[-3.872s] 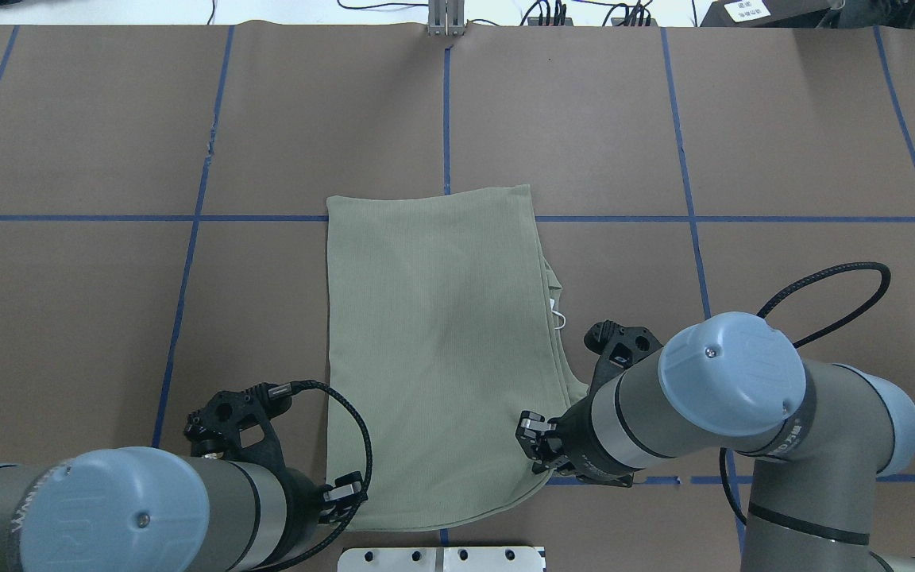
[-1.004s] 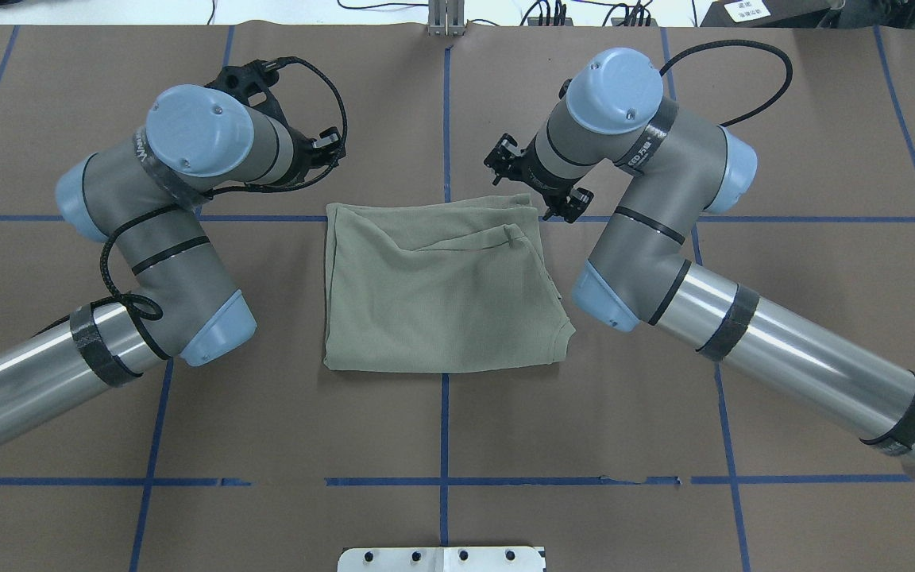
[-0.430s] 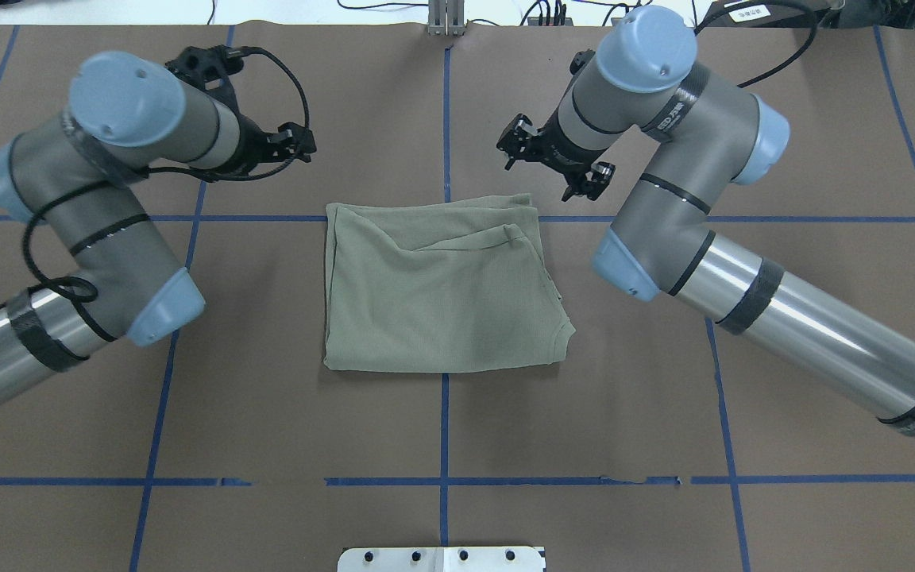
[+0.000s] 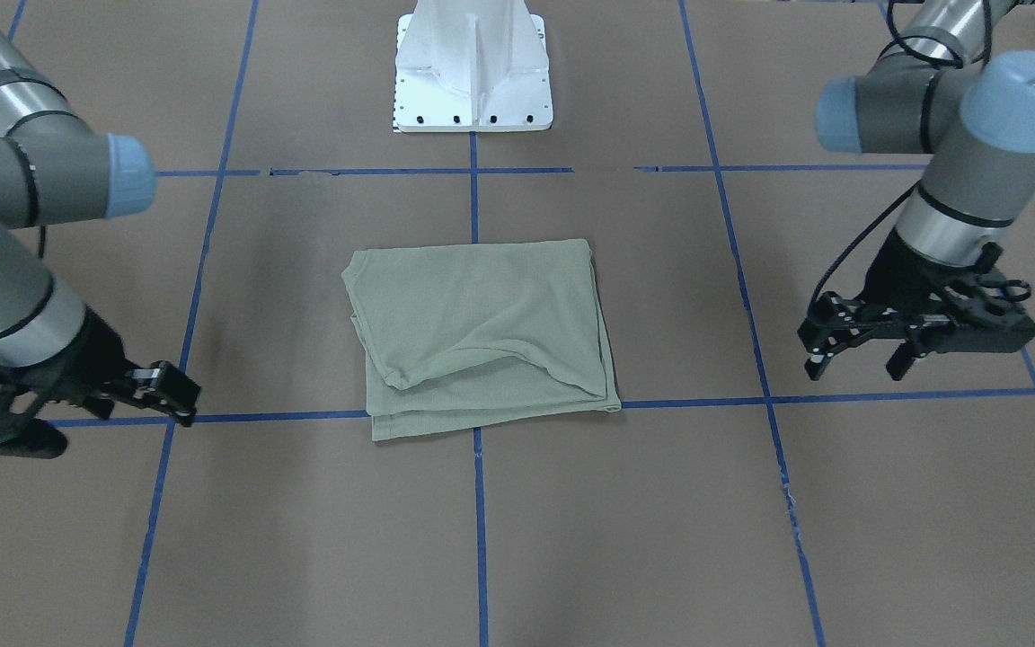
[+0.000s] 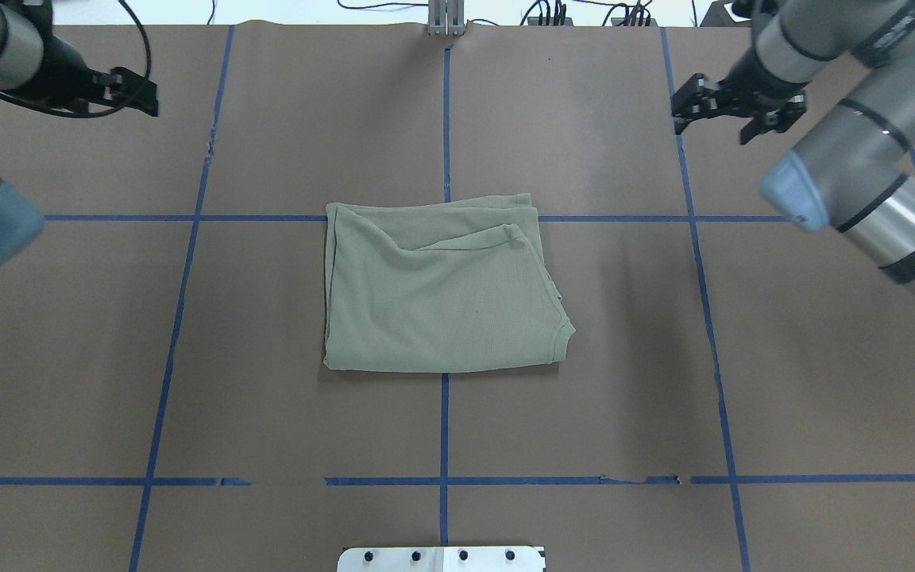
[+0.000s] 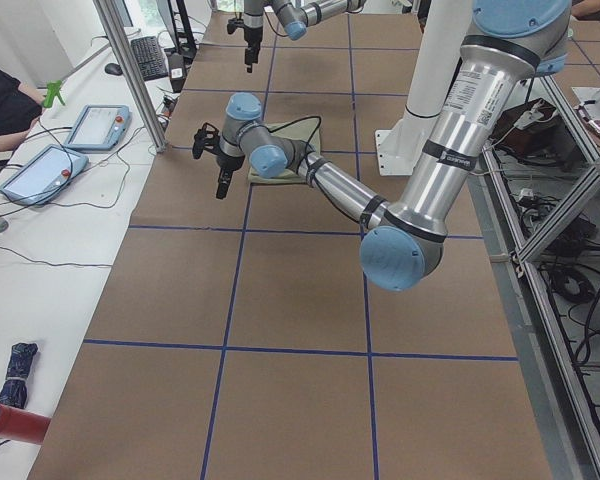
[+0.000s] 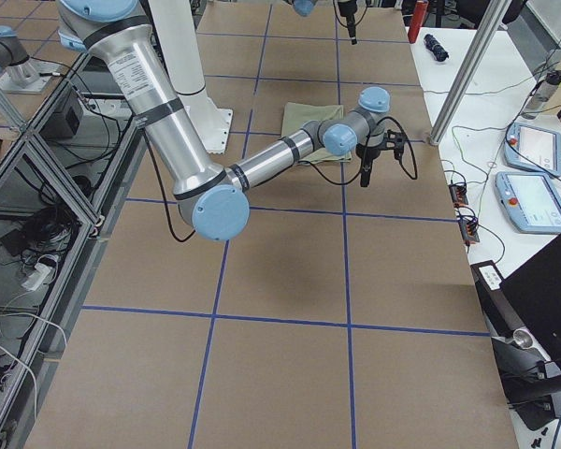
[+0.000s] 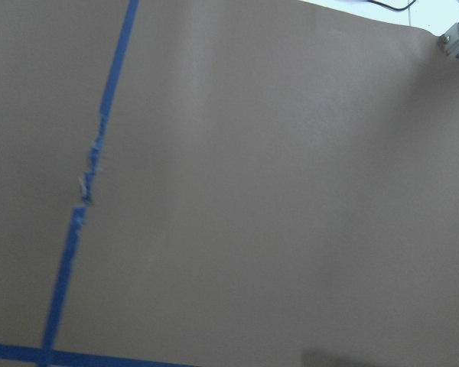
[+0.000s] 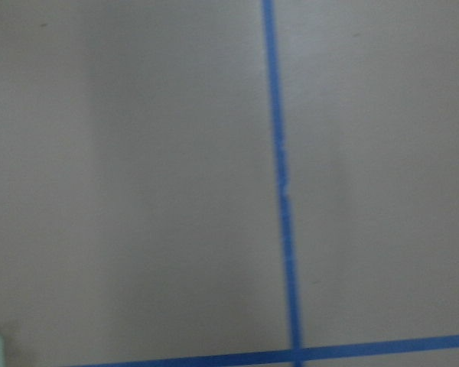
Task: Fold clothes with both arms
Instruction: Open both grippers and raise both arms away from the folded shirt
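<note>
The clothes are one sage-green shirt (image 5: 442, 302), lying folded into a rough rectangle at the table's middle, also visible from the front (image 4: 482, 332). Its top layer is rumpled near the far edge. My left gripper (image 5: 136, 94) hangs open above bare paper at the far left, well away from the shirt; the front view shows the left gripper (image 4: 854, 362) with its fingers spread and nothing held. My right gripper (image 5: 712, 127) is open too, at the far right, apart from the cloth. Both wrist views show mostly brown paper and blue tape.
Blue tape lines (image 5: 444, 481) divide the brown table cover into squares. The white base pedestal (image 4: 473, 63) stands at the robot's side. A metal post (image 5: 445, 20) sits at the far edge. Teach pendants (image 6: 95, 125) and cables lie on a side table, where a person's sleeve (image 6: 0, 95) shows.
The shirt's near end was brought over to the far edge, halving it. Since then both arms have swung outward to the far corners; the shirt has lain still.
</note>
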`<state>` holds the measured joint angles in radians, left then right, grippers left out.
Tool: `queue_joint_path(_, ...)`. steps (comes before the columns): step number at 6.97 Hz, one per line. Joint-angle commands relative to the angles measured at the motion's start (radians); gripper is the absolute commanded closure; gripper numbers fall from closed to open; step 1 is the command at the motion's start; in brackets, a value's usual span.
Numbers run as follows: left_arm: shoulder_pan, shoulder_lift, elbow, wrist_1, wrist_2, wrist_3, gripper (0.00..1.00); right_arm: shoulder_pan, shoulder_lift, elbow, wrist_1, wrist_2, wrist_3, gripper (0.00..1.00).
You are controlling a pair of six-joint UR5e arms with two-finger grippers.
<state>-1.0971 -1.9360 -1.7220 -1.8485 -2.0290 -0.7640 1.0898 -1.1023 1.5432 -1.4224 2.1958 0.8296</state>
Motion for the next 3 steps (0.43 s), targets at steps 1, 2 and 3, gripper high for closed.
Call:
queue_joint_path(1,-0.192,0.089,-0.010,0.069,-0.062,0.383,0.00,0.213,-0.108,-0.015,-0.076,0.089,-0.377,0.00)
queue_joint_path(2,-0.252,0.147,-0.007,0.071,-0.068,0.560,0.00,0.296,-0.152,-0.011,-0.136,0.155,-0.535,0.00)
queue_joint_path(3,-0.310,0.190,-0.001,0.089,-0.129,0.674,0.00,0.362,-0.218,-0.011,-0.151,0.191,-0.698,0.00)
